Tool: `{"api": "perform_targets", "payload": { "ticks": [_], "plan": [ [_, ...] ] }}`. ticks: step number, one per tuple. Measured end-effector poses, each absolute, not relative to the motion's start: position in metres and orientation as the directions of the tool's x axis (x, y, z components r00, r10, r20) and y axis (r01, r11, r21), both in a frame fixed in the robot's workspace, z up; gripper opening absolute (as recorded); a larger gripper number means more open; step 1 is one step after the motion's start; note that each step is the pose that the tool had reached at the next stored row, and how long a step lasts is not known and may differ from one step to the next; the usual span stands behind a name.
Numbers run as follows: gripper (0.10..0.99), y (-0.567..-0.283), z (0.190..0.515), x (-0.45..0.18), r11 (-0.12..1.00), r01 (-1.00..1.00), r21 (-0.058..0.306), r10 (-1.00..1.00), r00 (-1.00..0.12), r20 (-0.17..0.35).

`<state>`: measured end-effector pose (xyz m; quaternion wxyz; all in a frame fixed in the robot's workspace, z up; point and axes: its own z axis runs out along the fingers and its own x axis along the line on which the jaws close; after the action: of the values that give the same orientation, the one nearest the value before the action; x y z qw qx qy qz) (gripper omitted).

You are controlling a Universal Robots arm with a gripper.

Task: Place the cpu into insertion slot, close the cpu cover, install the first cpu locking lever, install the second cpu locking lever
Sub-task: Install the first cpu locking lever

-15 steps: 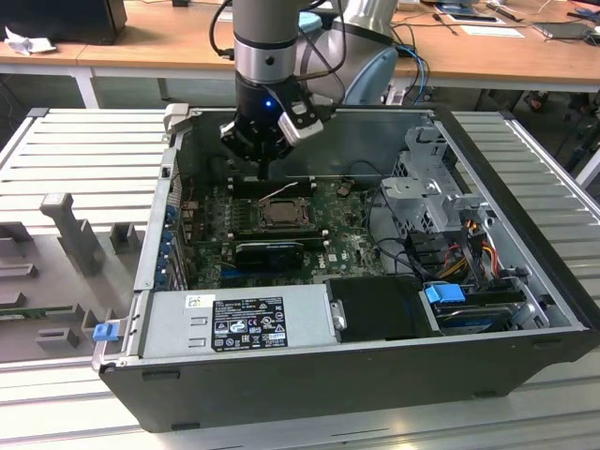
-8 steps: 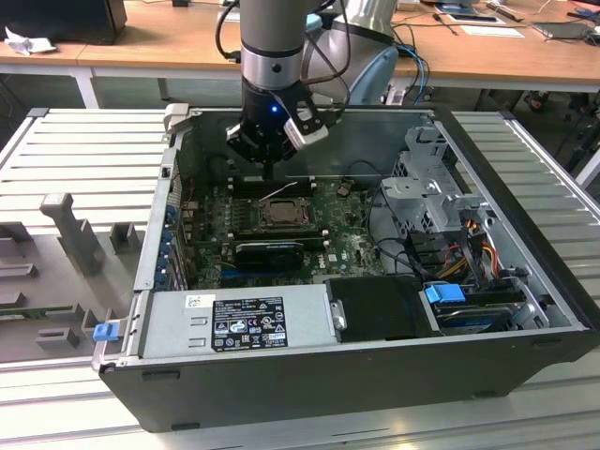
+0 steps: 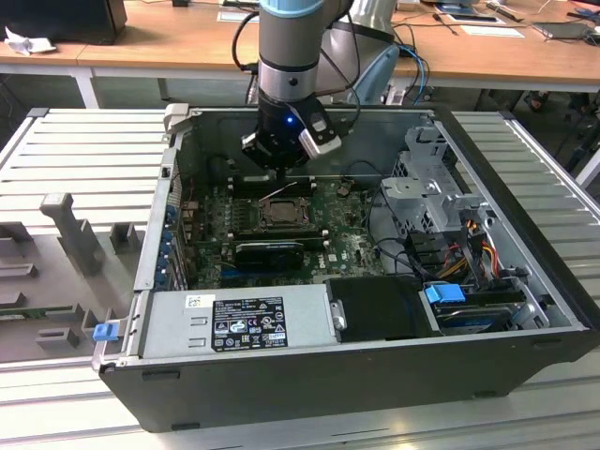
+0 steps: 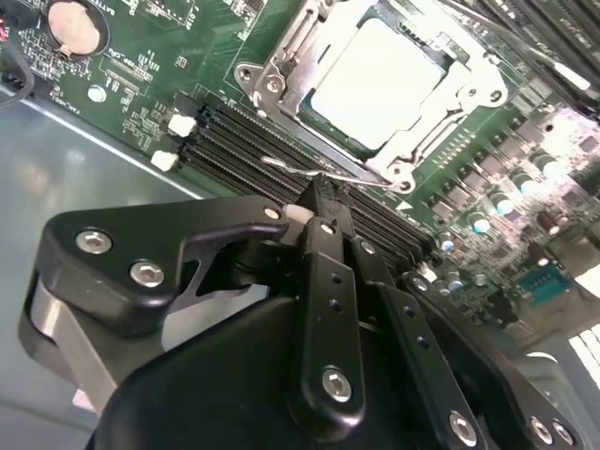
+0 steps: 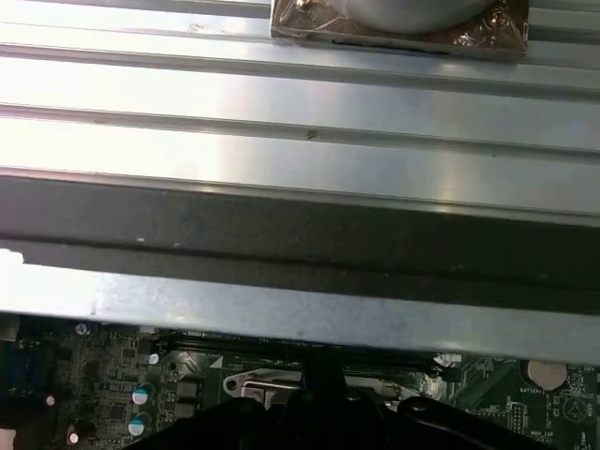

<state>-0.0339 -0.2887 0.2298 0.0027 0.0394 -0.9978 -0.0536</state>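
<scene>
An open desktop computer case (image 3: 525, 281) lies on its side on a ribbed metal table (image 3: 84, 150), seen from above in the exterior view. A grey robot arm (image 3: 291, 47) reaches down into the case from the far side. Its black gripper (image 3: 272, 155) hangs low over the green motherboard (image 3: 347, 239), just beside the insertion slot (image 3: 279, 212) near the board's middle.

In the second wrist view the gripper (image 4: 323, 208) fills the lower half, its two narrow fingers (image 4: 328, 281) pressed together at the tips. Right at those tips sits a thin bent wire lever (image 4: 305, 171), at the near edge of the socket; whether the tips pinch the lever or merely touch it is hard to make out. Beyond it, the cpu (image 4: 394, 80) sits in the socket, pale and square, with the cpu cover (image 4: 281, 70) lying closed around it as a silver frame. The far corner of the socket is cut off by the picture's edge.

In the first wrist view, the case wall (image 5: 300, 244) and table ribs take up most of the picture; the gripper's dark body hides most of the socket, leaving a sliver of silver frame (image 5: 253, 382)
</scene>
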Motion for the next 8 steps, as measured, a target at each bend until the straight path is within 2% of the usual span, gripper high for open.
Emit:
{"api": "perform_targets", "payload": {
  "ticks": [8],
  "plan": [
    [0.106,-0.286,0.219,-0.024,0.991,-0.078,0.107,-0.079,-0.997,0.001]
  ]
}}
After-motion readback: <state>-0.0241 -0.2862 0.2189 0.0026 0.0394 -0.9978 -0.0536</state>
